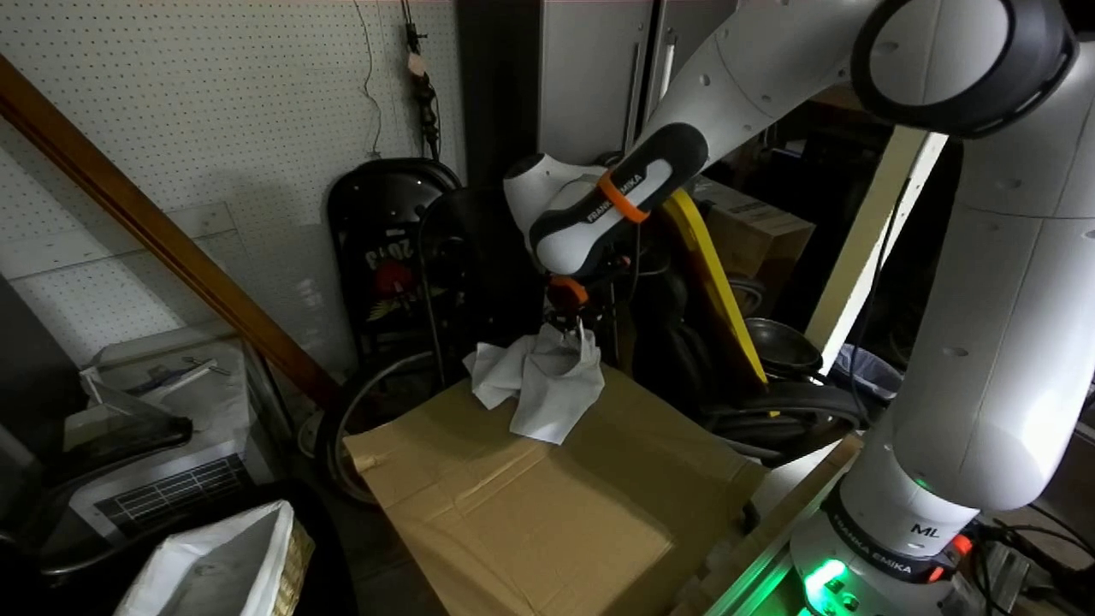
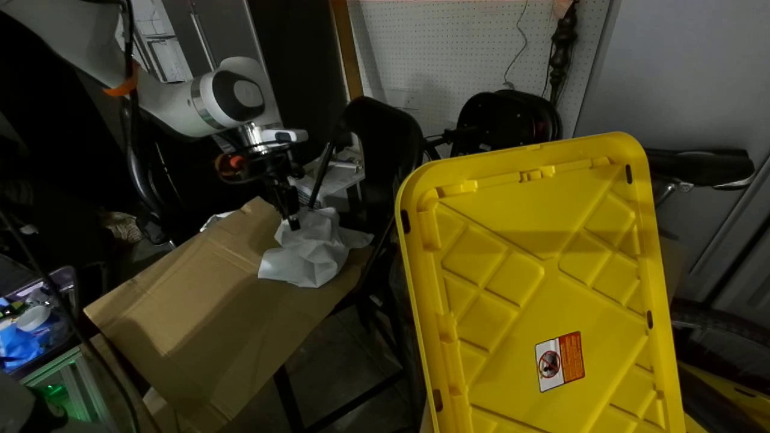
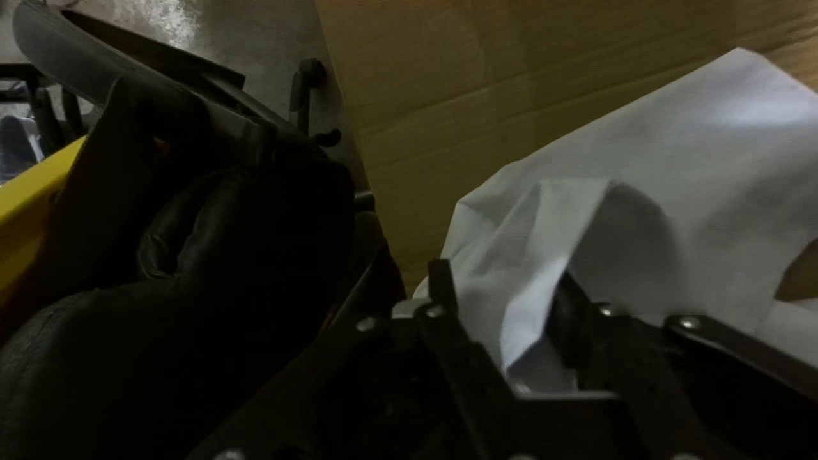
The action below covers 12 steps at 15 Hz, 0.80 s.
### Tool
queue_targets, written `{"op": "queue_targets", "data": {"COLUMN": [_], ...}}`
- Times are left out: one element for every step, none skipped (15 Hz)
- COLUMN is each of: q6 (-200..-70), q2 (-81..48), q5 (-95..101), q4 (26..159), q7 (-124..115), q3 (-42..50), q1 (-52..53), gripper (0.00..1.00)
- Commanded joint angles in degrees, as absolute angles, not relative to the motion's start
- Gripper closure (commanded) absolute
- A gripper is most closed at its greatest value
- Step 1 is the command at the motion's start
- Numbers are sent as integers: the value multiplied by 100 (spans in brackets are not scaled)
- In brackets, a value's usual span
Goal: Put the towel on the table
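Note:
The towel [image 1: 556, 398] is a creased white cloth, bunched on the far edge of the tan cardboard table [image 1: 556, 522]. In an exterior view the towel [image 2: 310, 255] lies near the edge of the table [image 2: 222, 325], with part at the rim. My gripper [image 1: 571, 323] points down at the towel, and cloth rises around its fingers. In the wrist view my gripper [image 3: 503, 278] has its fingers apart, with a fold of the towel [image 3: 709, 153] standing in the gap. I see no firm pinch on the cloth. The fingers hide part of the towel.
Black folding chairs [image 1: 385, 231] stand behind the table. A yellow lid [image 2: 541, 276] stands beside it and also shows in an exterior view [image 1: 714, 287]. A white-lined basket [image 1: 278, 547] stands at the lower left. Dark padded gear [image 3: 243, 255] lies beside the table's edge.

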State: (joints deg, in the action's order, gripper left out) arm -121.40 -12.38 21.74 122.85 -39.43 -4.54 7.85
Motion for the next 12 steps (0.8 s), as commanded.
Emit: {"op": "queue_targets", "data": {"q6": [-11167,-10949,-10691,-10534,-10421,-10386,-10380,-10407,-10404,-10469,-10469,-10556], "q2": [-384,-191,-25,176,387,598,801,1027,1192,1386,1550,1696], "q5": [1755,1718,1685,1579,1470,1342,1109,827,568,318,173,117], "q4": [12268,12265,12233,12258,12289,12325,12337,12360,12358,12384,12412,12480], "q7": [-3437,-3407,-3390,-3245,-3102,-2948,-2739,-2490,-2246,-1925,-1574,-1214], "q3": [-557,-601,-643,-701,-751,-788,-805,-798,-781,-734,-697,-653], "q1": [939,965,981,980,983,984,968,948,935,919,911,900], "gripper": [28,22,16,8,2,0,0,0,0,0,0,0]}}
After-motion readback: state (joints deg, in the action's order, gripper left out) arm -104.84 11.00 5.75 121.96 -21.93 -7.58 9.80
